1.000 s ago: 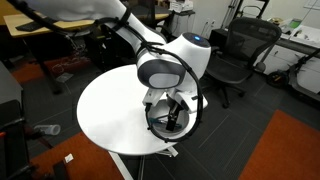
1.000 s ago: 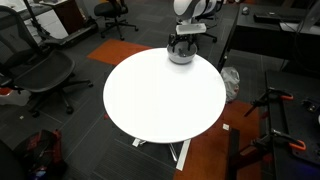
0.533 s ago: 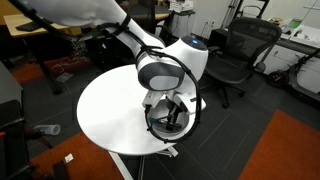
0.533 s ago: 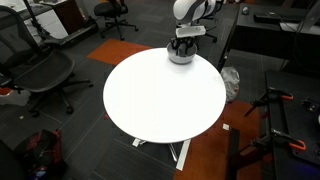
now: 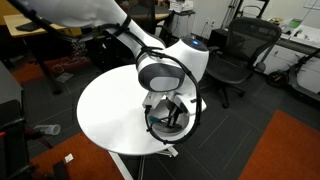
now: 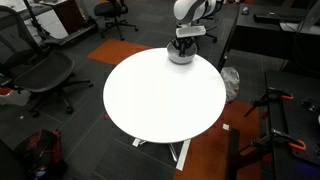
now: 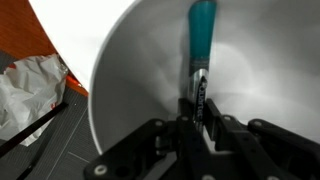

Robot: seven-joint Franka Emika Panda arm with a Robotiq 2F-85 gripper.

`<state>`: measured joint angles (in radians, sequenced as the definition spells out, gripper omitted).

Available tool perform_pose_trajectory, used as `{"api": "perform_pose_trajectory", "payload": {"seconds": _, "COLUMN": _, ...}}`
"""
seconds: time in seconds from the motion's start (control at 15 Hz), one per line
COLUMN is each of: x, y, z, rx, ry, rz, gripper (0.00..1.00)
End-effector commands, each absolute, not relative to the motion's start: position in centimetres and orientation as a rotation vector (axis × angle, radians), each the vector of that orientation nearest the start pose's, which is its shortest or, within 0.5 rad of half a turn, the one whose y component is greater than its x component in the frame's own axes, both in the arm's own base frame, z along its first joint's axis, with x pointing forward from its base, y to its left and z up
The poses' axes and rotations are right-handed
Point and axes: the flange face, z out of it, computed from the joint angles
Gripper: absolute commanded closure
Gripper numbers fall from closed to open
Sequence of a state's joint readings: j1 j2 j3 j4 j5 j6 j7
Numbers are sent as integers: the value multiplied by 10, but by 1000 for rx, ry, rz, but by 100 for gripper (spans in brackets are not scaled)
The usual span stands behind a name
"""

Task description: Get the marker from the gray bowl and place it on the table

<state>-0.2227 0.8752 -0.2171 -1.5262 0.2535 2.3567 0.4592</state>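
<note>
The wrist view looks straight into the gray bowl [image 7: 140,70]. The teal-blue marker [image 7: 200,40] lies inside it, running up from the fingers. My gripper [image 7: 198,110] is shut on the marker's lower end, one black finger on each side. In both exterior views the gripper [image 5: 172,117] [image 6: 182,45] reaches down into the bowl [image 5: 168,127] [image 6: 180,56], which sits at the rim of the round white table [image 5: 110,110] [image 6: 160,95]. The marker can be seen only in the first of them.
Office chairs [image 5: 238,50] [image 6: 45,70] stand around the table. A crumpled white bag [image 7: 30,85] [image 6: 231,84] lies on the floor beside the table, next to orange carpet [image 5: 285,150]. A dark desk [image 6: 270,40] stands to the right of the bowl in the second exterior view.
The fingers have closed onto the marker inside the bowl. The arm has moved down a little into the bowl.
</note>
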Motion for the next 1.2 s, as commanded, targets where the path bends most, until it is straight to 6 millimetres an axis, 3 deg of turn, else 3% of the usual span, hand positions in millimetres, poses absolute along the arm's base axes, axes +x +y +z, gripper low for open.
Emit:
{"api": "perform_pose_trajectory", "payload": {"seconds": 0.0, "x": 648, "y": -273, "z": 156, "rx": -2769, "ry": 1515, "rz": 22, "gripper": 95}}
{"api": "perform_pose_trajectory", "payload": {"seconds": 0.27, "x": 645, "y": -267, "z": 186, "rx": -2819, "ry": 1476, "rz": -47, "gripper": 95}}
{"api": "perform_pose_trajectory", "payload": {"seconds": 0.73, "x": 645, "y": -244, "z": 258, "rx": -2930, "ry": 1325, "rz": -179, "gripper": 95}}
{"api": "perform_pose_trajectory", "payload": {"seconds": 1.13, "x": 645, "y": -195, "z": 302, "rx": -3098, "ry": 980, "rz": -238, "gripper": 95}}
